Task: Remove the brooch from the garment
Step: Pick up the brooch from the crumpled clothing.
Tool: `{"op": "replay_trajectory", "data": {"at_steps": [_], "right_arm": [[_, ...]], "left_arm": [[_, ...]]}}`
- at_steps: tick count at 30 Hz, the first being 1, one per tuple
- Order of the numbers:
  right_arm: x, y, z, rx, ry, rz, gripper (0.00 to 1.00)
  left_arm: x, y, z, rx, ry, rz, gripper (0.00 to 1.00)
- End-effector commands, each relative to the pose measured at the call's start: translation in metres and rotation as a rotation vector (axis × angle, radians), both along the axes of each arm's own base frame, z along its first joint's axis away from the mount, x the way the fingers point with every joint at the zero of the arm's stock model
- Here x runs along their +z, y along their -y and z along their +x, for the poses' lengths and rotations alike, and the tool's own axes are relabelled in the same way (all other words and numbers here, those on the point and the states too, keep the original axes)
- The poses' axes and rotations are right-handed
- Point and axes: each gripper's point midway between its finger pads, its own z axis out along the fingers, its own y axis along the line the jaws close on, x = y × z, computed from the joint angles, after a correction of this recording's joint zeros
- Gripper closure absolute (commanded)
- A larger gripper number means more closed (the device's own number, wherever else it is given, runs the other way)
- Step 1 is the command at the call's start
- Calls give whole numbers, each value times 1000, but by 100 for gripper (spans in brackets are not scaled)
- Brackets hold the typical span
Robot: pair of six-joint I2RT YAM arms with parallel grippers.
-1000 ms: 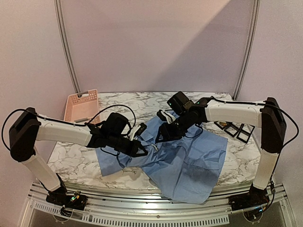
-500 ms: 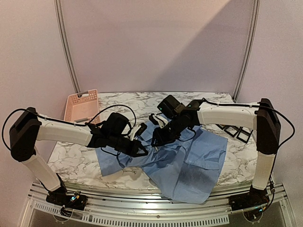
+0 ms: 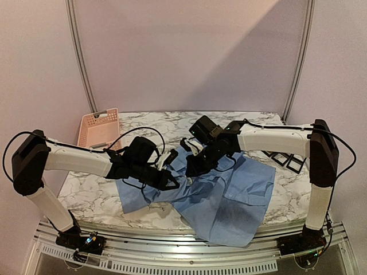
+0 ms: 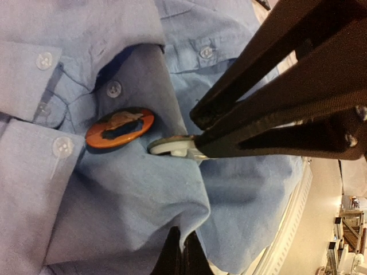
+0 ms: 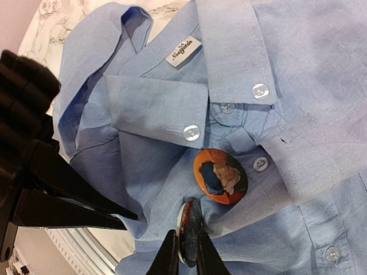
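Currently: the brooch [image 5: 221, 176] sits just past the fingertips of the right gripper [image 5: 184, 246], pinned on the shirt [image 5: 321, 86].
Right fingers are still part open around a pale-rimmed disc [image 5: 188, 223] standing edge-on, just short of the brooch; I cannot tell whether that disc belongs to the brooch. The brooch lies ahead of those fingertips and slightly to one side, flat on the cloth below the collar [image 5: 229, 46], just beside a button [image 5: 261, 163]. It is round, so there is no long axis to line up with: orange rim, dark blue and tan picture, glossy face up. The left gripper [image 4: 182, 243] has its fingers together, pinching a fold of shirt, farther from the brooch. Judgement: the right arm is nearer, and the coming pull would go away from the cloth while the left holds it taut.
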Motion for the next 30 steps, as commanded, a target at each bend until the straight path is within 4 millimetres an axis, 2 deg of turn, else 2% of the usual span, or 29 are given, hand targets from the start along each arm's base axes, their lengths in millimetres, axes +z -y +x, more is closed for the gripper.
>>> {"op": "replay_trajectory", "data": {"at_steps": [1,14,19,22,23,26,28,30], "right_arm": [[-8,0,0,5,13,-43,88],[-12,0,-3,8,19,-63,86],[-15,1,-2,0,23,-75,100],[-15,3,3,-23,49,-78,100],[-13,4,6,-36,61,-75,100],[-4,3,14,-86,106,-37,100],[8,2,20,-120,148,17,100],[17,-2,24,-137,186,78,100]], "left_arm": [[1,7,-3,-9,-2,-4,100],[0,7,-3,-7,-11,-3,100],[0,6,-3,-4,-12,-3,100],[0,6,-4,-2,-15,-5,100],[6,10,-1,1,3,-32,100],[14,11,2,16,13,-53,86],[22,10,6,33,27,-64,68],[33,9,9,46,41,-83,55]]}}
